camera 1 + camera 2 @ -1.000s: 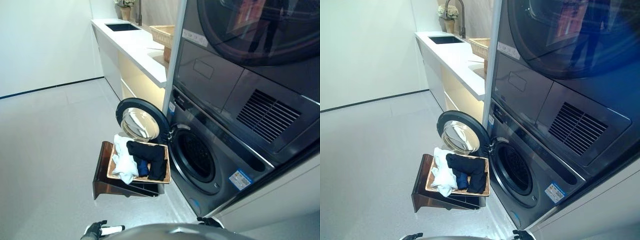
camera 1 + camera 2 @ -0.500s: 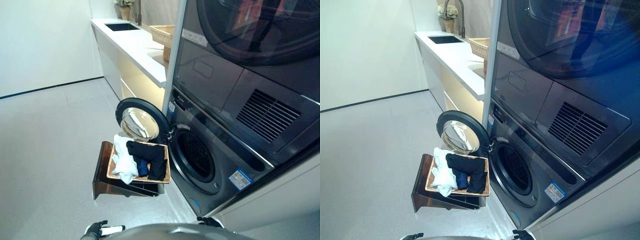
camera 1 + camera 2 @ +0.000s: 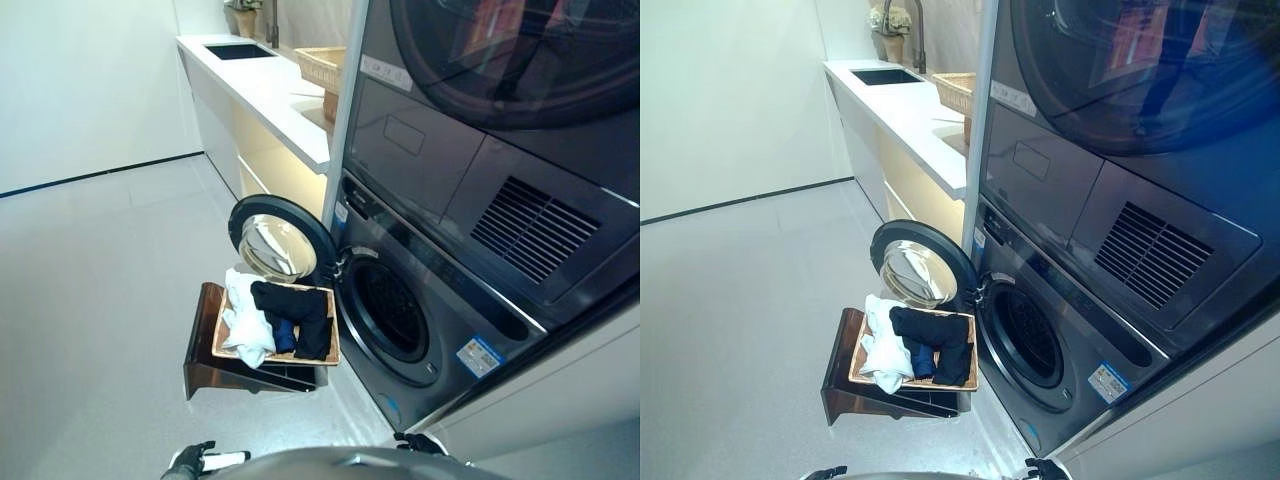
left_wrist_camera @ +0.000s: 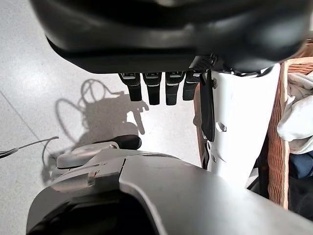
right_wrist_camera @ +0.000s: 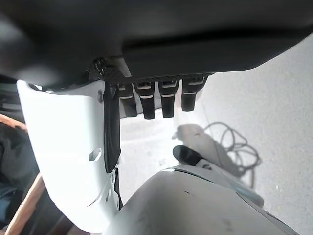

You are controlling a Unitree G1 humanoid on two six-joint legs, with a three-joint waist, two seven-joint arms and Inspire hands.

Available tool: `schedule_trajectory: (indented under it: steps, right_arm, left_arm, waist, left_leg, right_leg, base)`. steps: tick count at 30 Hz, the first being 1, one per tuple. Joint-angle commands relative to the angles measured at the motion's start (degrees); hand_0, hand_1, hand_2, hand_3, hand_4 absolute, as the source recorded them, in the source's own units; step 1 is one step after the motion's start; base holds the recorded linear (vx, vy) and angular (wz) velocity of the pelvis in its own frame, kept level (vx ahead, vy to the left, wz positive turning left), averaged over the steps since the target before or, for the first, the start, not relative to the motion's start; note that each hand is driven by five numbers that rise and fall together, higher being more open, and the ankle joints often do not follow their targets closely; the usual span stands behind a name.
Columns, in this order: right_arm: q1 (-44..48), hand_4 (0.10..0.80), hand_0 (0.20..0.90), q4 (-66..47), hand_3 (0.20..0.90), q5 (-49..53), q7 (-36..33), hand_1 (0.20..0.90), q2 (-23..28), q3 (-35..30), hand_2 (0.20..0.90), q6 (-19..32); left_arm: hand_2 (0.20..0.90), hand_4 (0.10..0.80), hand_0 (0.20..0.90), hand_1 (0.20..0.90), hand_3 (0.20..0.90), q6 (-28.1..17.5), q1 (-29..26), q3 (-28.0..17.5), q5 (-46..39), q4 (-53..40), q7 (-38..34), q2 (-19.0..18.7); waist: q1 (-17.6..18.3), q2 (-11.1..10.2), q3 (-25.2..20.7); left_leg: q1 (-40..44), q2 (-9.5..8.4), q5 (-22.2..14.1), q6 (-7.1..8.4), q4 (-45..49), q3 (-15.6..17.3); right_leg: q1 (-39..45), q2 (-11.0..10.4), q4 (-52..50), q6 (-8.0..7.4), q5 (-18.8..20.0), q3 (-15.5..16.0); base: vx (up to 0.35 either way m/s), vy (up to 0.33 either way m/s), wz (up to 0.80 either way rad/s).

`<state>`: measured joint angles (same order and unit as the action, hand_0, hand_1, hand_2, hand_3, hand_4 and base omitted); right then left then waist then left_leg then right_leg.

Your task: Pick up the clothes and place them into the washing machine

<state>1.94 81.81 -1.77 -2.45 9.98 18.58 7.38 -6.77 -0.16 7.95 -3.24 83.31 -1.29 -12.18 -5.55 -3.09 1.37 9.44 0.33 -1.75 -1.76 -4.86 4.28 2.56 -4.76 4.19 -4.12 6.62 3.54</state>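
A shallow wicker basket [image 3: 300, 361] rests on a low dark brown box [image 3: 225, 375] beside the washing machine [image 3: 440, 340]. In it lie a white garment [image 3: 245, 320], a black garment [image 3: 300, 308] and a blue piece [image 3: 285, 336]. The machine's round door [image 3: 275, 245] stands open and the drum opening [image 3: 392, 312] is dark. My left hand [image 3: 192, 461] hangs low, short of the basket, fingers [image 4: 154, 90] straight and empty. My right hand [image 3: 420, 441] hangs low by the machine's front, fingers [image 5: 156, 100] straight and empty. The basket also shows in the left wrist view [image 4: 278, 147].
A dryer [image 3: 500, 70] is stacked above the washing machine. A white counter [image 3: 265, 90] with a sink [image 3: 240, 50] runs along the far side, with a second wicker basket [image 3: 325, 68] and a vase of flowers [image 3: 890, 20] on it. Grey floor [image 3: 90, 300] spreads to the left.
The whole picture has shifted slightly, so the camera has moved. The basket, the clothes and both hands stand as before.
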Motion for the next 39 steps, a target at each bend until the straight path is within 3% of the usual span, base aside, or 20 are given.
schedule_trajectory:
  steps: [1,12,14,17,18,19,20,21,23,27,28,29,31,37,39]
  right_arm:
    - [4.7,0.8,0.9,1.3,0.9,-0.9,0.3,0.9,0.5,2.5,0.9,0.1]
    - [5.6,0.8,0.9,0.8,0.9,0.7,0.0,0.9,1.3,2.0,0.9,0.2]
    - [6.1,0.8,0.9,1.1,0.9,0.5,0.0,0.9,1.4,2.5,0.9,0.1]
    - [6.9,0.8,0.9,1.0,0.9,-0.2,-0.1,0.9,2.4,3.0,0.9,0.2]
    - [7.0,0.8,0.9,0.7,0.9,-0.9,-0.4,0.9,3.7,2.9,0.9,0.1]
    - [7.0,0.8,0.9,0.7,0.9,-0.9,-0.4,0.9,3.7,2.9,0.9,0.1]
    - [6.8,0.8,0.9,0.9,0.9,-1.1,-0.8,0.9,4.5,2.5,0.9,-0.2]
    - [6.8,0.8,0.9,0.9,0.9,-1.1,-0.8,0.9,4.5,2.5,0.9,-0.2]
    - [6.5,0.8,0.9,1.0,0.9,0.4,-1.5,0.9,5.0,1.5,0.9,0.0]
    - [6.8,0.8,0.9,1.8,0.9,0.8,-1.6,0.9,4.8,1.0,0.9,-0.2]
    - [7.3,0.8,0.9,1.7,0.9,0.9,-1.6,0.9,4.9,0.8,0.9,-0.1]
    - [7.3,0.8,0.9,1.7,0.9,0.9,-1.6,0.9,4.9,0.8,0.9,-0.1]
    - [8.6,0.8,0.9,1.4,0.9,1.2,-1.8,0.9,4.1,1.2,0.9,-0.6]
    - [12.2,0.8,0.9,-3.1,0.9,0.4,-1.9,0.9,1.6,4.8,0.9,-0.3]
    - [12.8,0.8,0.9,-3.9,0.9,0.2,-2.0,0.9,1.5,5.4,0.9,-0.1]
  left_arm:
    - [0.9,0.8,0.9,0.9,0.9,-2.1,-6.0,0.2,-0.6,1.1,0.1,3.7]
    - [0.9,0.8,0.9,0.9,0.9,-2.0,-6.3,-0.1,-0.9,1.5,0.0,3.1]
    - [0.9,0.8,0.9,0.9,0.9,-2.0,-7.1,0.2,-1.0,1.0,-0.1,2.9]
    - [0.9,0.8,0.9,0.9,0.9,-2.2,-8.9,1.6,-1.2,-0.5,-0.4,2.9]
    - [0.9,0.8,0.9,0.9,0.9,-2.3,-10.0,2.5,-1.8,-1.3,-0.6,3.5]
    - [0.9,0.8,0.9,0.9,0.9,-2.3,-10.0,2.5,-1.8,-1.3,-0.6,3.5]
    - [0.9,0.8,0.9,0.9,0.9,-2.2,-9.9,2.8,-2.4,-1.4,-0.9,3.9]
    - [0.9,0.8,0.9,0.9,0.9,-2.2,-9.9,2.8,-2.4,-1.4,-0.9,3.9]
    - [0.9,0.8,0.9,0.9,0.9,-2.5,-10.0,2.7,-3.0,-0.7,-1.4,4.1]
    - [0.9,0.8,0.9,0.9,0.9,-2.7,-10.5,1.8,-4.0,-0.7,-2.8,3.3]
    - [0.9,0.8,0.9,0.9,0.9,-2.5,-11.2,1.5,-5.0,-0.8,-2.8,3.0]
    - [0.9,0.8,0.9,0.9,0.9,-2.5,-11.2,1.5,-5.0,-0.8,-2.8,3.0]
    - [0.9,0.8,0.9,0.9,0.9,-2.4,-12.4,1.8,-4.9,-1.1,-2.7,1.6]
    - [0.9,0.8,0.9,0.9,0.9,-2.3,-13.6,1.8,-4.2,-1.0,-3.2,-0.1]
    - [0.9,0.8,0.9,0.9,0.9,-2.3,-13.8,1.9,-4.2,-1.0,-3.4,0.1]
  waist:
    - [-0.2,2.1,1.1]
    - [0.1,2.3,2.7]
    - [-0.3,1.8,3.8]
    - [-0.7,0.4,6.5]
    - [0.1,0.2,8.0]
    - [0.3,0.2,7.9]
    - [0.1,0.5,8.0]
    - [0.1,0.5,8.0]
    - [-0.4,0.6,7.8]
    - [-1.3,1.0,7.0]
    - [-1.6,1.1,6.6]
    - [-1.6,1.0,6.7]
    - [-2.1,0.6,6.3]
    - [-3.5,-1.5,6.5]
    - [-3.6,-1.9,6.7]
  left_leg:
    - [-0.9,-1.66,-0.7,2.48,-0.1,-1.1]
    - [-1.5,-0.3,0.7,3.06,-0.1,-0.8]
    - [-2.8,-0.15,1.2,3.23,2.2,-1.1]
    - [-10.5,-1.16,-0.7,3.67,13.6,-2.4]
    - [-15.4,-0.03,1.4,3.66,12.8,-2.2]
    - [-15.5,-0.08,1.4,3.65,12.9,-2.4]
    - [-19.2,2.05,5.9,3.88,8.1,-1.6]
    - [-19.2,2.0,6.0,3.87,8.0,-1.6]
    - [-22.5,4.58,8.9,5.22,0.5,-0.2]
    - [-22.2,7.58,11.0,5.69,-0.1,3.0]
    - [-22.1,7.18,11.2,5.6,0.7,3.6]
    - [-22.1,7.12,11.1,5.59,0.7,3.7]
    - [-20.6,6.46,11.2,4.9,1.2,5.1]
    - [-19.3,5.48,10.1,3.92,0.0,7.6]
    - [-19.3,5.43,10.0,3.87,0.0,7.8]
  right_leg:
    - [0.8,3.8,-6.4,-0.02,-4.2,-1.9]
    - [-1.0,5.2,-8.2,0.73,-4.9,-2.6]
    - [-1.3,5.4,-8.1,1.03,-5.0,-3.0]
    - [-1.9,4.6,-8.3,1.54,-4.7,-3.5]
    - [-2.3,3.9,-8.4,1.52,-5.1,-2.5]
    - [-2.4,3.9,-8.4,1.51,-5.1,-2.3]
    - [-2.3,4.0,-8.2,1.62,-5.7,-1.3]
    - [-2.3,3.9,-8.2,1.62,-5.7,-1.3]
    - [-1.4,3.7,-7.7,1.26,-7.9,-1.3]
    - [0.9,2.2,-8.0,-0.34,-10.3,-2.4]
    - [1.8,1.0,-8.3,-1.16,-10.9,-2.5]
    - [1.9,0.9,-8.3,-1.18,-11.0,-2.6]
    - [1.1,-1.2,-11.6,-1.35,-11.5,-3.2]
    - [-0.6,-2.9,-9.5,-3.36,-8.8,-3.8]
    - [-0.5,-3.0,-8.7,-3.38,-8.2,-3.9]
  base:
    - [0.0,0.0,0.0]
    - [-0.004,-0.044,0.0]
    - [-0.033,-0.099,-0.04]
    - [-0.087,-0.066,0.14]
    - [-0.09,0.009,0.4]
    - [-0.011,0.1,0.7]
    - [0.05,0.074,0.68]
    - [0.153,0.18,0.92]
    - [0.2,0.216,0.67]
    - [0.191,0.287,0.24]
    - [0.153,0.281,-0.22]
    - [0.138,0.245,-0.46]
    - [0.169,0.264,-0.7]
    - [0.069,0.125,-0.81]
    - [0.055,0.013,-0.28]
